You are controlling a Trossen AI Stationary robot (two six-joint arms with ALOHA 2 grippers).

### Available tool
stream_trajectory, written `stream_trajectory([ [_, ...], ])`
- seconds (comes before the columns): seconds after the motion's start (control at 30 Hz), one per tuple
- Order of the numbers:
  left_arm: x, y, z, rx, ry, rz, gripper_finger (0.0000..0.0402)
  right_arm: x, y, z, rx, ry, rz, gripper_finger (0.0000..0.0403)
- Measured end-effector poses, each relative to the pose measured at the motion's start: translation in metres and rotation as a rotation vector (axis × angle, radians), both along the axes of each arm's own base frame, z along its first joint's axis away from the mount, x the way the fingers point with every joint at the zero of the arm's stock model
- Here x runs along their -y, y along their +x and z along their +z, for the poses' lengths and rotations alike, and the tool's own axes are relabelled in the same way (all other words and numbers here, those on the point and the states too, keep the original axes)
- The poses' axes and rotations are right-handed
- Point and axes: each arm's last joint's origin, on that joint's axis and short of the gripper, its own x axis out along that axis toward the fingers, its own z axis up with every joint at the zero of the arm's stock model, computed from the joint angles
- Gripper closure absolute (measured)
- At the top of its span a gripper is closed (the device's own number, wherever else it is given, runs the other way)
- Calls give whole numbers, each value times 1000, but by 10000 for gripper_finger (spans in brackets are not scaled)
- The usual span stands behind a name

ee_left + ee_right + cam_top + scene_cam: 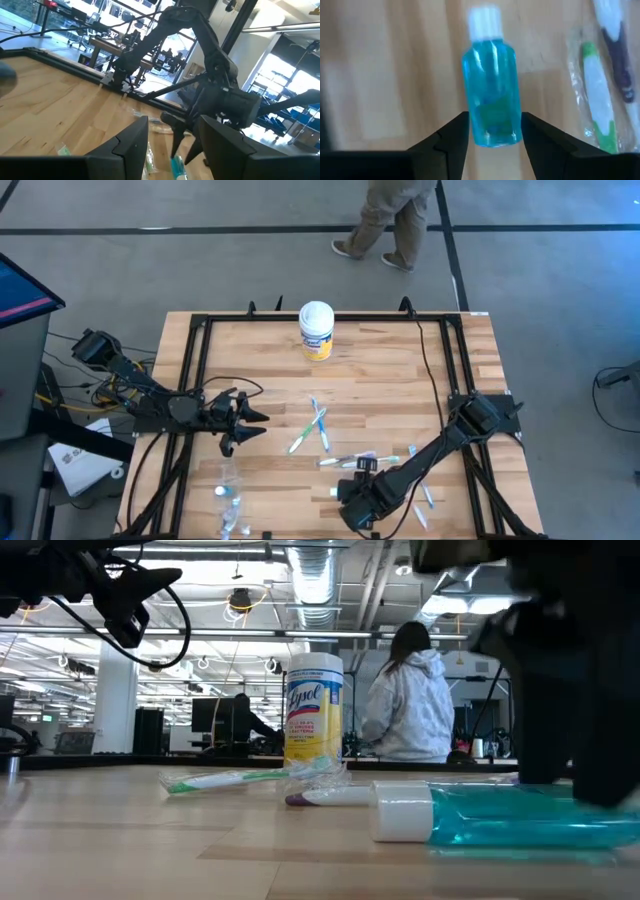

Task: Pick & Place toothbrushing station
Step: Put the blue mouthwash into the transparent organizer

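A small teal bottle point(491, 95) with a white cap point(485, 22) lies on its side on the wooden table; the low view shows the teal bottle point(500, 817) at the near right. My right gripper point(492, 132) points down over the bottle's base end, open, one finger on each side of it. This right gripper point(350, 502) is near the table's near edge. Several toothbrushes point(320, 428) lie scattered mid-table, and a green one point(220, 780) lies flat. My left gripper point(250, 420) waits open above the table's left side. My right gripper comes from above, slanting down, with its fingers point(452, 135) on either side of the bottle's base end point(492, 135), across the bottle. The bottle lies flat on the table. Whether the fingers touch it, I cannot tell.
A Lysol wipes canister point(316, 330) stands upright at the far middle. A clear bottle point(228, 500) lies near the near left edge. More toothbrushes point(600, 100) lie close beside the teal bottle. A black frame point(190, 370) borders the table. A person point(390, 220) walks beyond the far edge.
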Motion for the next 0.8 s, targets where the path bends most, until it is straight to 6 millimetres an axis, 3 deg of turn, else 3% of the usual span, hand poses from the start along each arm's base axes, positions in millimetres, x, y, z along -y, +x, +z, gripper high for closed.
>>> stream_trajectory([
  [0.2,0,0,0,0,2,-6,230,-3,6,-19,-26,13,23,233],
  [0.8,0,0,0,-1,2,-6,230,2,8,-19,-28,9,11,241],
])
